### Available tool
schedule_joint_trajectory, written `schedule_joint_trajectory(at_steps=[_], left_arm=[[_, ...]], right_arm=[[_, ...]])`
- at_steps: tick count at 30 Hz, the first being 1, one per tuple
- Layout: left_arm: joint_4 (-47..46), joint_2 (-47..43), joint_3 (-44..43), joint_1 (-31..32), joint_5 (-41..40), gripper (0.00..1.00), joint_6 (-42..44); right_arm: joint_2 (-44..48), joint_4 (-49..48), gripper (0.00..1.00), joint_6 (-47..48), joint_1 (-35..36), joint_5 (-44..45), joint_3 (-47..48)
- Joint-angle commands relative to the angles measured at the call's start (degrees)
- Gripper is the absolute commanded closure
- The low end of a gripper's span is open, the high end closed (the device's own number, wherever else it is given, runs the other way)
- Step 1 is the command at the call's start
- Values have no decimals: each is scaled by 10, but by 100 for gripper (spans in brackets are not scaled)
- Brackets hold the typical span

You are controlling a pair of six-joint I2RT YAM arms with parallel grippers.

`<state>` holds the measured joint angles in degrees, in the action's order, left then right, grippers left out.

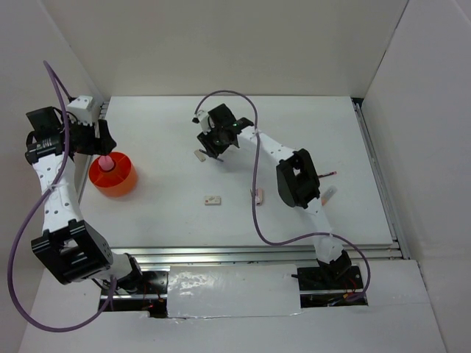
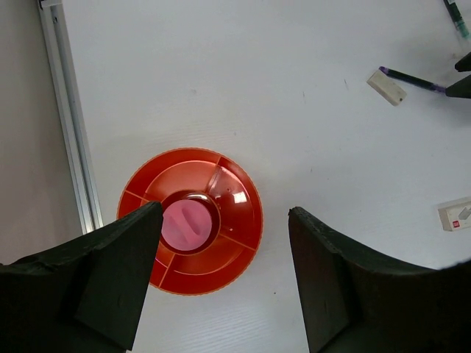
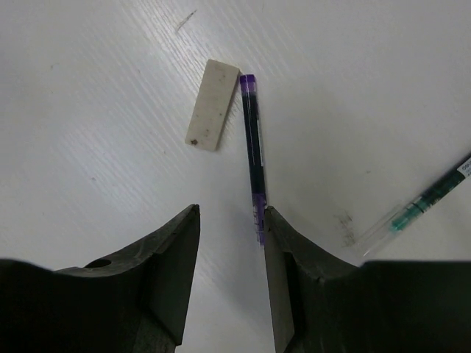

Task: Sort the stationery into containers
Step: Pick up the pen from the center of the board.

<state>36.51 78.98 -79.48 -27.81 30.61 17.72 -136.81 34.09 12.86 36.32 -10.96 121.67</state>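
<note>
The orange-red tub (image 1: 118,180) stands at the table's left, with the pink stubby cylinder (image 1: 108,163) upright in its centre well. My left gripper (image 1: 102,145) is open and empty just above them; in the left wrist view the gripper (image 2: 224,212) has the tub (image 2: 235,213) and cylinder (image 2: 190,223) below its left finger. My right gripper (image 1: 212,153) is open low over the table's back middle. In the right wrist view it (image 3: 230,211) has a purple pen (image 3: 252,151) ending beside its right fingertip (image 3: 271,217), next to a white eraser (image 3: 212,104).
A teal and clear pen (image 3: 419,206) lies right of the purple pen. A labelled white eraser (image 1: 213,199) and a small pinkish item (image 1: 257,195) lie mid-table. A red pen (image 1: 328,175) lies by the right arm. A metal rail (image 2: 70,125) runs along the left edge.
</note>
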Motion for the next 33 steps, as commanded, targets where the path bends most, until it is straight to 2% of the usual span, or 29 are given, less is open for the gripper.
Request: schedule_joint_trajectory(at_steps=[1,11,15,23,27,31,33], left_arm=[[-6,-26,-7,2,23,19,20],[-7,-22,-13,1,30,19,5],[-2,-23,-19,2,33,19,3],[0,-44,-30,2,55,19,16],[9,-51,-56,14,87,19,56],[-11,-70,-65,59,81,19,102],[-37,-83,-50,88,76,19,135]], right_arm=[[-28,40,53,29,7,8,35],[-70,78,55,52,9,65,68],[-72,92,60,63,8,67,73],[-58,174,80,115,14,25,47],[-18,144,99,106,12,27,-18],[68,121,100,55,-3,-10,-56],[101,107,100,10,-20,-65,-83]])
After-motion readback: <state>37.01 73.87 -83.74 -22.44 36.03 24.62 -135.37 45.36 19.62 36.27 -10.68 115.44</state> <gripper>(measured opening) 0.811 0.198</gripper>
